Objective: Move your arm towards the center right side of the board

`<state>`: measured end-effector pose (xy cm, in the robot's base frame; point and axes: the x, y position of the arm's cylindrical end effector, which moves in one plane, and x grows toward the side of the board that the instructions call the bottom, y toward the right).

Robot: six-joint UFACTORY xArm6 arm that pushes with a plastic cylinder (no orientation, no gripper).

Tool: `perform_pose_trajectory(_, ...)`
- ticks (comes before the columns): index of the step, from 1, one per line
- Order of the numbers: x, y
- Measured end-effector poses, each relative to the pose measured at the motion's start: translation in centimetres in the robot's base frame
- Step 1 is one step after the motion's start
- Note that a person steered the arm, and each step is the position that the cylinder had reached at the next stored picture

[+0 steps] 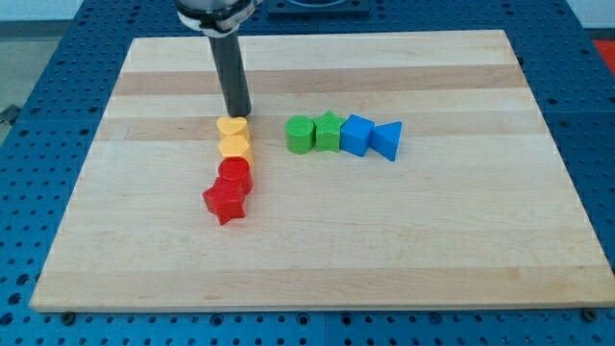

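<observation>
camera view: my tip sits at the upper left of the middle of the wooden surface, just above the yellow heart block and touching it or very nearly so; i cannot tell which. below that heart, running toward the view's bottom, come a second yellow block whose shape i cannot make out, a red cylinder block and a red star block, all packed close in a slightly bent column. to the view's right of the tip lies a row: green cylinder block, green star block, blue cube-like block and blue triangular block, each touching its neighbour.

there is no gripper on this arm, only the dark rod, so nothing is held and nothing opens or closes.

as for progress, i judge the task hardly begun: the goal, the centre right side of the surface, is well apart from the tip, on the far side of the green and blue row. the whole travel to the right is left, and that row lies close to the straight path.

no containers show in this view; the blocks lie directly on the surface.
</observation>
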<state>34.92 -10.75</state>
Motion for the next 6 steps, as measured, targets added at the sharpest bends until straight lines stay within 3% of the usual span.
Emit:
perform_pose_trajectory(2,-2.1,10.9)
perform_pose_trajectory(3,-1.3,21.5)
perform_pose_trajectory(4,2.2,28.1)
perform_pose_trajectory(6,10.4,27.9)
